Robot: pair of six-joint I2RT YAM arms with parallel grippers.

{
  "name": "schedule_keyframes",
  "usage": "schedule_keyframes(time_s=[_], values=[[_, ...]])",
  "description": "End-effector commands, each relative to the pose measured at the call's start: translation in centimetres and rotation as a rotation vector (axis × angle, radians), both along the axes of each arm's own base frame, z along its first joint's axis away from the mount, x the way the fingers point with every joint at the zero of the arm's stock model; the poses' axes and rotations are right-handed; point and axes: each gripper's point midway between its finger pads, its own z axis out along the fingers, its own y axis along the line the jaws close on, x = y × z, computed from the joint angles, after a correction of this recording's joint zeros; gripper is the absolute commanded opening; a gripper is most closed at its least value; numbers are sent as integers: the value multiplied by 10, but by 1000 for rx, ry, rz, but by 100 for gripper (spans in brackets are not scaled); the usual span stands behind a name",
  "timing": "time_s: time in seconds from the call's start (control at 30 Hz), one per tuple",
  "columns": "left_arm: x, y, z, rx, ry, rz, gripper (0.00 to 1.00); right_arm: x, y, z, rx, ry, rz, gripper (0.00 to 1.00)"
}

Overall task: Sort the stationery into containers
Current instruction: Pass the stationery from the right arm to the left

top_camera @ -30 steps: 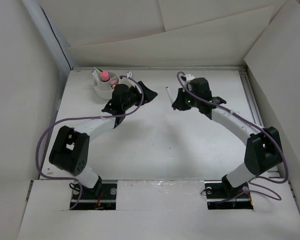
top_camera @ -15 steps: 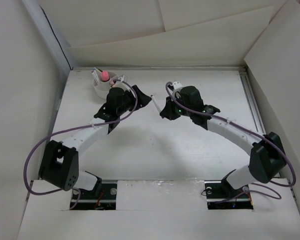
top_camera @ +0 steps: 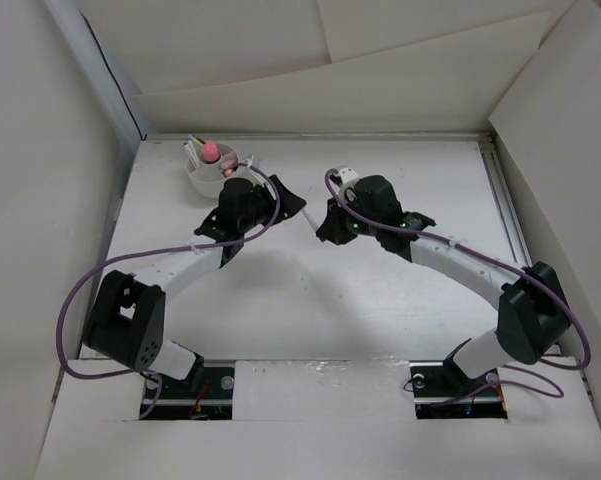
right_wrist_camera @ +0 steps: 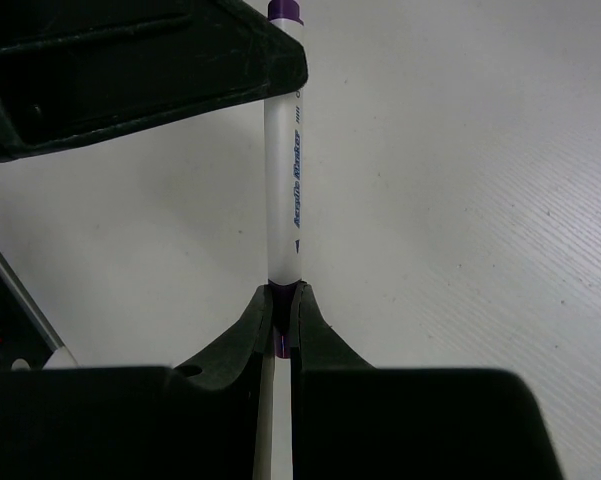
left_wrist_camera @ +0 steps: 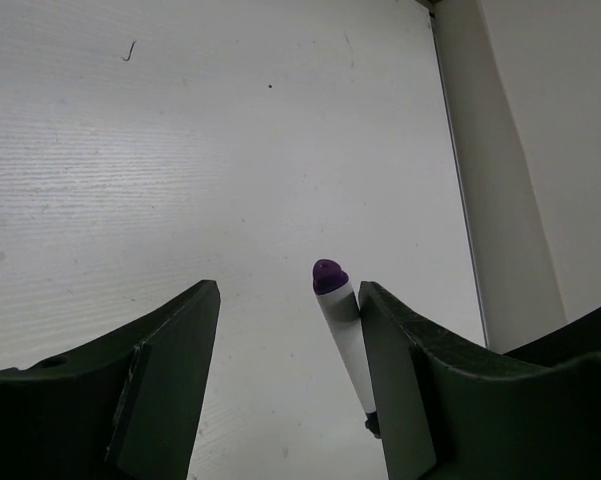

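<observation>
White tabletop (top_camera: pixel 380 310), faintly ribbed, lay under the work. A white marker (right_wrist_camera: pixel 283 170) with a purple cap was held in the air over mid-table, between the two arms. The right gripper (right_wrist_camera: pixel 281 300) was pinched nearly closed on its lower end, so the barrel stood out beyond the fingertips. The left gripper (left_wrist_camera: pixel 285 292) had its jaws partly apart and straddled the capped end. In the left wrist view the marker sat close against one finger with a clear gap to the other, and actual contact could not be confirmed. Judged step: a handover from right arm to left, with the receiving grip not yet made. The next move would call for the left jaws to close squarely on the barrel before the right jaws released. The left arm would then carry the marker to the cup (top_camera: pixel 202 183). A risk was the marker tilting or slipping if release came early. The cup, low and white, stood at the far left of the table, just beyond the left gripper. It held a pink-capped tube (top_camera: pixel 209 152) and some thinner pieces too small to identify. Plain pale panels (top_camera: pixel 380 60) enclosed the table at the back and sides.
</observation>
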Motion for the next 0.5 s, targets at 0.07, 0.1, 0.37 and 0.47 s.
schedule_keyframes(time_s=[0.07,0.1,0.37,0.47], values=[[6,-2,8,-19,-40,4,50,1,15,11,34,-55,36,0],[8,-3,15,-26,-57,4,48,3,17,11,34,-55,36,0],[10,-8,13,-56,-45,-6,19,2,19,4,27,-37,45,0],[11,-9,11,-51,-36,-5,6,2,18,8,32,-45,45,0]])
